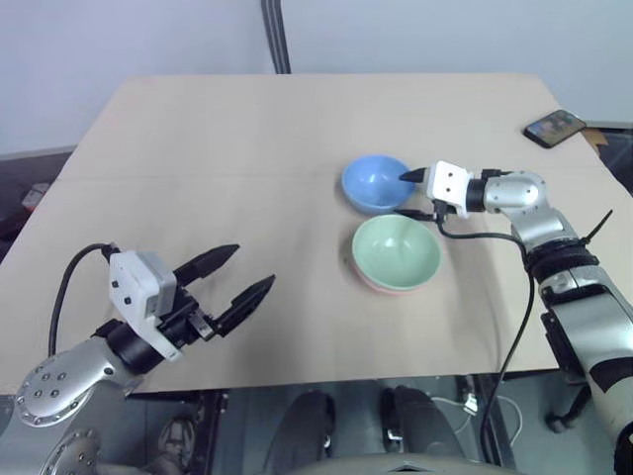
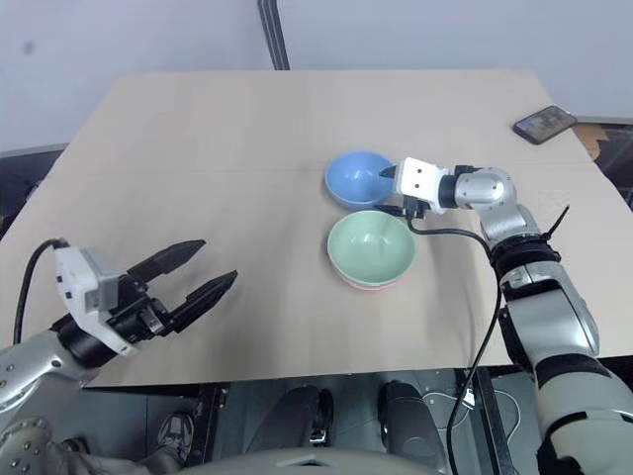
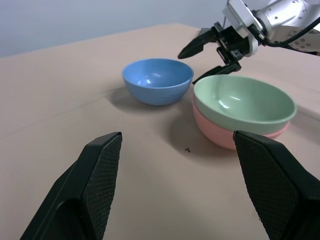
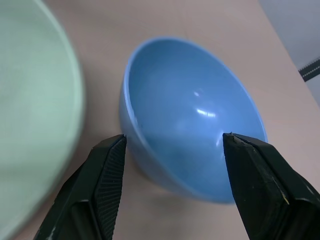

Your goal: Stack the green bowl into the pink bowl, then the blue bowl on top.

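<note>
The green bowl sits nested in the pink bowl, of which a band shows under the green rim. Just beyond them stands the blue bowl, upright and apart from the stack. My right gripper is open at the blue bowl's right side, one finger at its rim and the other low beside its outer wall, toward the green bowl. In the right wrist view the blue bowl lies between the two fingers. Near the table's front left, my left gripper is open and holds nothing.
A dark phone lies at the far right corner of the tan table. A black cable hangs along my right forearm. Open tabletop lies to the left of the bowls and behind them.
</note>
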You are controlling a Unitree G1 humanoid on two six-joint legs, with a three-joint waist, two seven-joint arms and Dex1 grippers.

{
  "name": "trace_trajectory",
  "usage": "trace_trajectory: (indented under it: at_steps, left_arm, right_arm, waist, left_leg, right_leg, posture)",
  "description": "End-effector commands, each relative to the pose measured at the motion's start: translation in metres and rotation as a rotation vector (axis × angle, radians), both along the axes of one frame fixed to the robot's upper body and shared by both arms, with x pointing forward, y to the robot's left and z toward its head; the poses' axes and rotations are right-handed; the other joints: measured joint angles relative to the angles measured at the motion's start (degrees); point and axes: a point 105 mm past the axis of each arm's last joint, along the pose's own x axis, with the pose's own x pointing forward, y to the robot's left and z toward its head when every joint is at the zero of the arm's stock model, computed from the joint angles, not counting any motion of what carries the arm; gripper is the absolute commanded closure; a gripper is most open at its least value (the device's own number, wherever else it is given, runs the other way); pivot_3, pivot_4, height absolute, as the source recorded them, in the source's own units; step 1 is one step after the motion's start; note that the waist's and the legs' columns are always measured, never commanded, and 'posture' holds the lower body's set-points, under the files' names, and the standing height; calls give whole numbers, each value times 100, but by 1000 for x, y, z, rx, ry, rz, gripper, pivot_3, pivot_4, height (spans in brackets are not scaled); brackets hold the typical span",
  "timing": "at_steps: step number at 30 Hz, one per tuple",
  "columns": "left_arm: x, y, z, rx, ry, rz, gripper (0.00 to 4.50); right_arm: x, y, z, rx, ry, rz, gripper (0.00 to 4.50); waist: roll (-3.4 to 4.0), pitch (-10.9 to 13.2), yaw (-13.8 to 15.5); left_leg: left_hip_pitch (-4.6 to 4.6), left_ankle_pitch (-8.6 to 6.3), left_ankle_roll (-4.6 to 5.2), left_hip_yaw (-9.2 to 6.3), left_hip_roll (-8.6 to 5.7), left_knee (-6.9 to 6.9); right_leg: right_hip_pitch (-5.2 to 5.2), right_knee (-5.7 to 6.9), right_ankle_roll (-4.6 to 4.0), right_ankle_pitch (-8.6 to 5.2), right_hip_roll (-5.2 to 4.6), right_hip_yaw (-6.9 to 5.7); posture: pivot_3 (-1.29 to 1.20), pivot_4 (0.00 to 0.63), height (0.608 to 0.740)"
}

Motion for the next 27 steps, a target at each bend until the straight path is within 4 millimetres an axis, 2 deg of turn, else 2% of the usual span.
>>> trace_trajectory:
  at_steps: [1, 4, 11, 17, 20, 24, 26, 27]
  left_arm:
    - [-9, -4, 15, 15, -66, -24, 739]
    - [-15, -5, 19, -5, -71, -75, 739]
    - [-21, -1, 21, 7, -41, -139, 739]
    - [-24, 2, 22, 9, -14, -160, 739]
    - [-24, 4, 23, 13, -23, -147, 701]
    - [-24, 3, 22, 10, -26, -142, 701]
    - [-23, 2, 20, 9, -28, -140, 701]
    - [-22, 1, 20, 9, -29, -140, 701]
  right_arm:
    - [3, -11, 21, -67, -116, 11, 1256]
    - [3, -12, 11, -126, -132, 21, 1256]
    - [0, 15, 1, -91, -116, 87, 1256]
    - [6, 21, -4, -146, -151, 73, 1256]
    - [8, 21, -4, -165, -166, 61, 2007]
    - [10, 19, 1, -178, -199, 58, 4029]
    - [9, 18, 4, -178, -221, 66, 4401]
    - [8, 18, 7, -173, -233, 79, 4401]
  waist:
    - [0, 0, 3]
    - [0, -1, -5]
    - [2, 0, -33]
    - [5, 1, -8]
    - [5, 1, -19]
    - [5, 2, -20]
    - [7, 3, -19]
    - [7, 3, -20]
  left_leg:
    - [1, 0, 0, 0, 0, 0]
    - [4, 0, -1, 0, 1, -1]
    - [6, 4, -7, 5, 4, -3]
    - [6, 4, -7, 3, 3, -3]
    - [6, 4, -7, 4, 2, -4]
    - [7, 5, -9, 4, 3, -8]
    - [6, 5, -9, 4, 3, -8]
    - [6, 5, -8, 5, 2, -8]
  right_leg:
    - [1, 0, -1, 0, 0, -1]
    - [2, 0, -3, 0, 1, 0]
    - [0, 3, -5, 1, 4, 3]
    - [1, 1, -7, 1, 3, 2]
    - [0, 1, -8, 1, 4, 2]
    - [0, 1, -8, 1, 5, 2]
    - [0, 1, -8, 1, 5, 2]
    - [-1, 1, -8, 1, 4, 3]
  posture:
    - [0, 150, 740]
    - [0, 150, 740]
    - [0, 150, 740]
    - [0, 150, 740]
    - [0, 150, 740]
    - [0, 150, 740]
    - [0, 150, 740]
    - [0, 150, 740]
